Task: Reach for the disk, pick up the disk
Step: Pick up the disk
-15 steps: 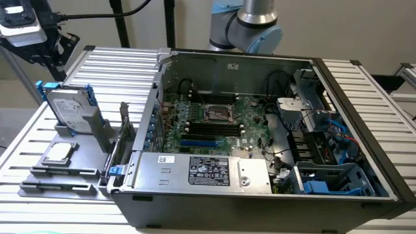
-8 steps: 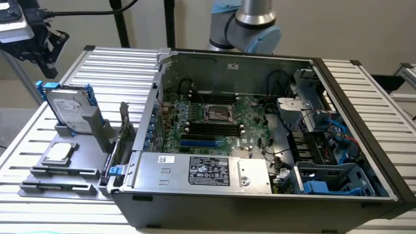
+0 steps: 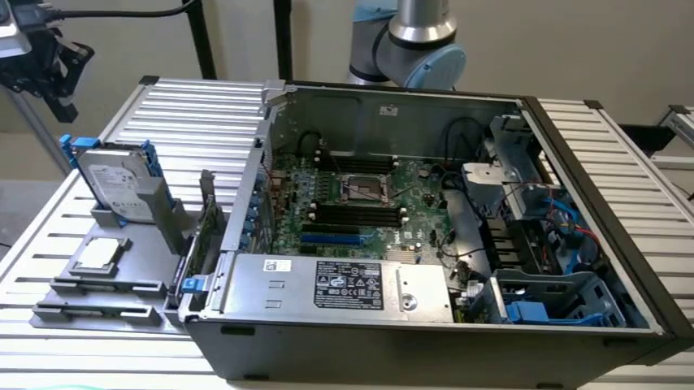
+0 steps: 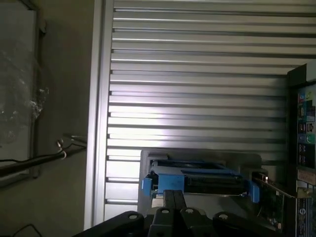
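Hovering over the disk (image 3: 114,183), upright in its grey rack (image 3: 162,215) near the surface's (image 3: 184,106) edge at the exterior view's left, the hand (image 4: 173,193) is pressed together, empty; best spread first, centred across the blue rails (image 4: 192,170).

The disk (image 3: 117,185) is dull grey metal with a white paper label, edged by blue plastic rails (image 3: 68,151). The bench (image 3: 184,110) is ribbed aluminium with a soft sheen. The computer case (image 3: 434,357) is matt dark metal.
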You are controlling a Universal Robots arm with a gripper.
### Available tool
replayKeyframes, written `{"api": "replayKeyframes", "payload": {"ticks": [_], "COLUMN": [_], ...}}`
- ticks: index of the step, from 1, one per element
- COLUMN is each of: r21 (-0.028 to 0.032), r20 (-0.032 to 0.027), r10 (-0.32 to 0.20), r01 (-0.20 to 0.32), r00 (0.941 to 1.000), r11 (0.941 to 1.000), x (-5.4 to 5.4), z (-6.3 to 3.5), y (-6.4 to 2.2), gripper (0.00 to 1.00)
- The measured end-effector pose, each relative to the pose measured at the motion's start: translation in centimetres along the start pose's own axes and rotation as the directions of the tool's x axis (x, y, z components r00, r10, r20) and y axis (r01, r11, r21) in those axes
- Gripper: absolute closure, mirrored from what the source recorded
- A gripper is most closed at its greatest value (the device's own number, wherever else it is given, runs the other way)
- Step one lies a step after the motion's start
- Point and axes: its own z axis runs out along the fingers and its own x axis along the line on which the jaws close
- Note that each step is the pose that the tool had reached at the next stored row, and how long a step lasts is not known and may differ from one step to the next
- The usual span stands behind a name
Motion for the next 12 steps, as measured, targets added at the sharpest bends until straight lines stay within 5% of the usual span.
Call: {"api": "replayKeyframes", "payload": {"ticks": [6,12], "r21": [0.0002,-0.0002], "r20": [-0.0003,-0.0043], "r10": [-0.009,-0.113], "r01": [0.009,0.113], "r00": [1.0000,0.9936], "r11": [1.0000,0.9936], "x": [0.01,0.00], "z": [0.00,0.00], "y": [0.02,0.02], "gripper": [0.89,0.89]}}
